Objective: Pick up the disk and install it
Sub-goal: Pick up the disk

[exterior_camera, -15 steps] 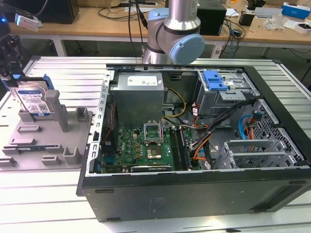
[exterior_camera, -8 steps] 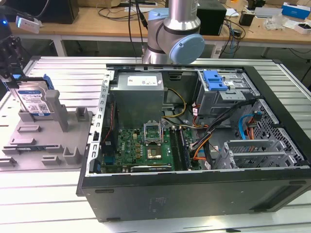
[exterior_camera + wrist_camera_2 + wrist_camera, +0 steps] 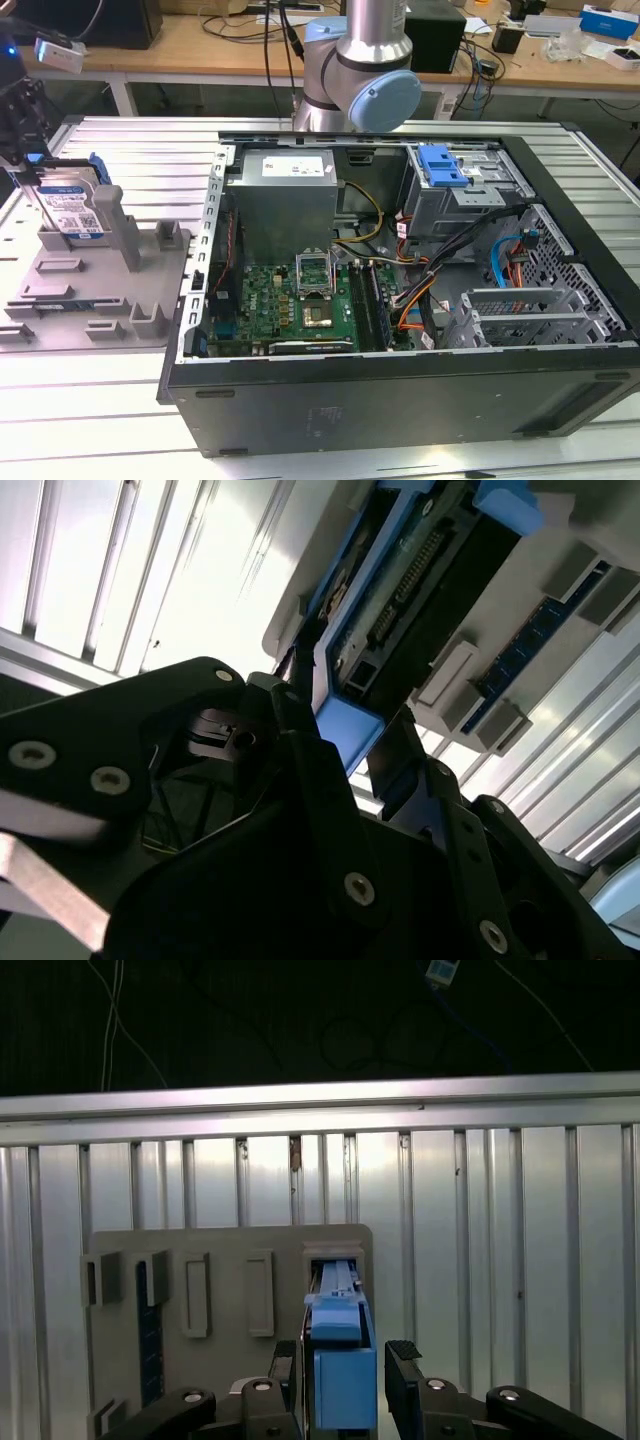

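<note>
Blue-railed disk stands upright between spread fingers of the downward-pointing gripper, ungrasped.

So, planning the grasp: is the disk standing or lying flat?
Upright: the disk stands on edge, slotted in the grey fixture.

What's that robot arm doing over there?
The arm's gripper is down at the disk, which stands on edge in the grey fixture. Its open fingers sit on either side of the disk's blue carrier; the disk is not lifted yet. The open computer case lies beside the fixture.
</note>
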Tool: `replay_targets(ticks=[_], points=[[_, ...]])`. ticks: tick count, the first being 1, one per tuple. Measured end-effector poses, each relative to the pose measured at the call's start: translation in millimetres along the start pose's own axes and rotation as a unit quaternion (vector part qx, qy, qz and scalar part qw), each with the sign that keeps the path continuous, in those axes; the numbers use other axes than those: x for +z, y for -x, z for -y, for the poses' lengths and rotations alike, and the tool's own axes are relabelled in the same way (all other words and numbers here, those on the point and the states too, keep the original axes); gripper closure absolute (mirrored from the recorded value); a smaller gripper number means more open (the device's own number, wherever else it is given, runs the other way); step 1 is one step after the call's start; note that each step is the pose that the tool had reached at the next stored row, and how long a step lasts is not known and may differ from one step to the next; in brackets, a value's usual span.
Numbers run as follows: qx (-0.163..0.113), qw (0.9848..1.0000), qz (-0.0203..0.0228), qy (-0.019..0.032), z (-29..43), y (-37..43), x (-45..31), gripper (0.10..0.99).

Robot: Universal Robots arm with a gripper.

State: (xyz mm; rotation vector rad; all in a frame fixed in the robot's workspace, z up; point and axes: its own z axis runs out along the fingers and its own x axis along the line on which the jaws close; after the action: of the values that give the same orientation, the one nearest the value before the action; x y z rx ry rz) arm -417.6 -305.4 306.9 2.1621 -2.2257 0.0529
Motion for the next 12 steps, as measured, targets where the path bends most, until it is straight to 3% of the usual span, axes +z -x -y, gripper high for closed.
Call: replay_targets(ticks=[12], points=[[0.000,1.0000,0.0000,0.0000,0.0,0.4,7.3,0.604]])
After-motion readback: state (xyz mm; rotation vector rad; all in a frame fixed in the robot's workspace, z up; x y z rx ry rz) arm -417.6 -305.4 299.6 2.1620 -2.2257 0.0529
